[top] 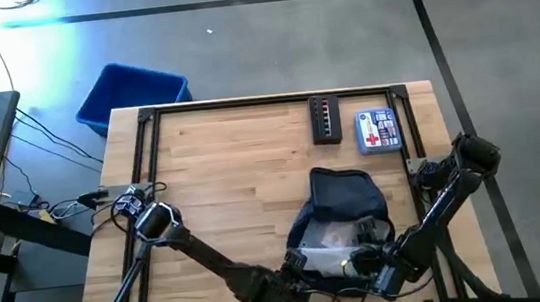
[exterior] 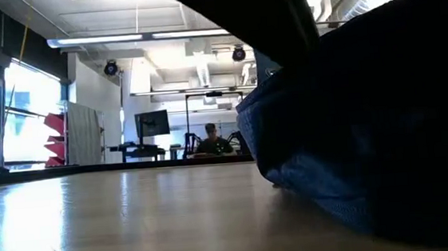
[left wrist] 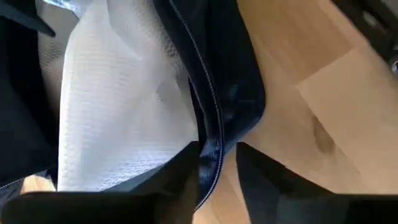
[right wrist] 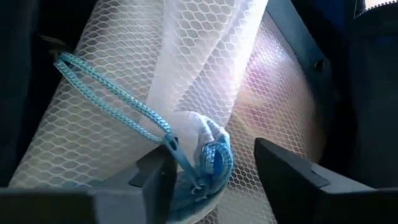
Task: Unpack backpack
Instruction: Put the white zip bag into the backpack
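Left pincer (left wrist: pixel 214 171) clenched on the navy rim of the backpack (top: pixel 347 195), its two dark fingers (left wrist: pixel 180 177) pinched close with only the stitched fabric edge between them, just beside the white mesh lining (left wrist: pixel 118 106) at the bag's open mouth. Right pincer (right wrist: pixel 211 174) parted moderately, fingers either side of the gathered neck of a white mesh bag (right wrist: pixel 205 68) and its pale blue drawstring cord (right wrist: pixel 118 99), one finger touching the cord's bunched end, nothing firmly gripped. One backpack, lying on the table (top: pixel 231 165) at the near-right part, open end toward both pincers at the table's near edge; seen from the low view as a dark blue bulk (exterior: pixel 353 131) filling the right side. One mesh bag, sitting in the backpack's mouth. Two flat items beyond the backpack, near the far edge: one dark case with a row of coloured dots (top: pixel 325 119), and just beside it one blue and white box with a red cross (top: pixel 376 130). One bright blue bin (top: pixel 131 93) on the floor, off the table's far-left corner. One person (exterior: pixel 211 140) seated in the room far beyond the backpack
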{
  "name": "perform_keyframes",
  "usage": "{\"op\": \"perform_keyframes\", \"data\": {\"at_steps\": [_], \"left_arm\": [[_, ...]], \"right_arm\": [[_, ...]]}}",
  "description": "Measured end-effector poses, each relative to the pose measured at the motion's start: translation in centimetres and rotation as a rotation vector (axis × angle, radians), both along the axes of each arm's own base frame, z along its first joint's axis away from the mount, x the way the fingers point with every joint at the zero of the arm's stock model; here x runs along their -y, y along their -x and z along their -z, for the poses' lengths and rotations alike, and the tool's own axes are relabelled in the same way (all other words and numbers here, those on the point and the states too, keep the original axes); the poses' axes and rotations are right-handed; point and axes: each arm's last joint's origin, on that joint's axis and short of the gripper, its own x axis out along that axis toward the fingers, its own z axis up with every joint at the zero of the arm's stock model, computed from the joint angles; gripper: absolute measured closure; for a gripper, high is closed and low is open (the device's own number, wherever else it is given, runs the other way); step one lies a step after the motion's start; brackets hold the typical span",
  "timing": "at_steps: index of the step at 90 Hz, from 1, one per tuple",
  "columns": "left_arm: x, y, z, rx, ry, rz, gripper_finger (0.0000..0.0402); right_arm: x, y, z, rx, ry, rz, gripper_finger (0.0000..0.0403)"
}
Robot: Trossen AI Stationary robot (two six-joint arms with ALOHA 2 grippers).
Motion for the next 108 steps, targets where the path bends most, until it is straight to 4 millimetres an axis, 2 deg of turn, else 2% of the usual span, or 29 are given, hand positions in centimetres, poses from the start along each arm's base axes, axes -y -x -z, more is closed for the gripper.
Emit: {"op": "perform_keyframes", "data": {"at_steps": [8,16,30,40,57,73,83,92,108], "left_arm": [[-0.3,-0.4,-0.1,0.007,0.042,-0.016,0.0272],[-0.4,-1.1,0.1,0.003,0.123,-0.002,0.0252],[-0.9,-1.7,1.8,-0.035,0.126,-0.03,0.0245],[-1.1,-1.7,2.4,-0.03,0.094,-0.078,0.0277],[-0.4,-1.2,2.6,0.036,0.002,-0.117,0.0388],[0.2,-0.8,2.5,0.074,-0.026,-0.139,0.0397],[0.3,-0.7,2.4,0.086,-0.028,-0.151,0.0399],[0.3,-0.7,2.4,0.1,-0.036,-0.169,0.0401],[0.9,-0.3,2.3,0.13,-0.067,-0.173,0.0401]], "right_arm": [[0.1,0.1,-0.4,-0.001,-0.011,0.012,0.0183],[0.0,0.0,-1.9,0.013,-0.034,0.022,0.0176],[-0.6,-0.6,-4.4,0.102,-0.072,0.0,0.0174],[-1.2,-1.1,-4.7,0.175,-0.111,-0.024,0.0174],[-2.2,-2.0,-4.2,0.285,-0.191,-0.094,0.0174],[-2.5,-1.8,-5.6,0.269,-0.198,-0.106,0.0174],[-2.0,-1.2,-6.7,0.251,-0.174,-0.008,0.0174],[-0.9,-0.6,-5.9,0.199,-0.127,0.107,0.0173],[1.5,0.7,-2.8,0.161,-0.073,0.409,0.0171]]}}
